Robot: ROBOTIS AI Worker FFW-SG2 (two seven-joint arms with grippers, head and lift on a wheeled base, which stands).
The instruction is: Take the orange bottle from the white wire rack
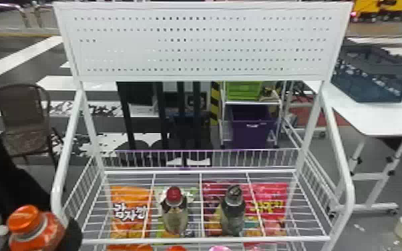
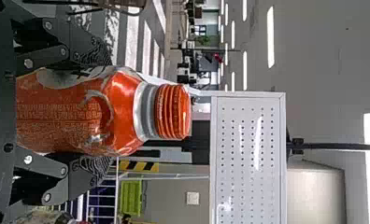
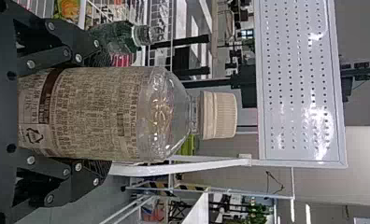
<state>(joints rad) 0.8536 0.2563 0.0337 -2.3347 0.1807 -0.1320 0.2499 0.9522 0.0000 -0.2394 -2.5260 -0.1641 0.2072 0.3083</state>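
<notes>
Well, the orange bottle (image 2: 85, 116) is pointing cap-up.
Left claw (image 1: 40, 238) is pinching it upright; right claw (image 3: 103, 114) is pinching a pale-capped bottle (image 3: 164, 114).

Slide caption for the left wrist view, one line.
Left hand gripping an orange plastic bottle with a ribbed orange cap, a white perforated panel beyond.

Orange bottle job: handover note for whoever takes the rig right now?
Left claw: shut on the orange bottle, upright at the rack's left side.
Right claw: shut on a clear bottle with an off-white cap, by the rack's right side.
On the white wire rack: red-capped bottle, dark green bottle.
Done: orange bottle off the rack.
Left to do: seemingly nothing; keep the grip.
</notes>
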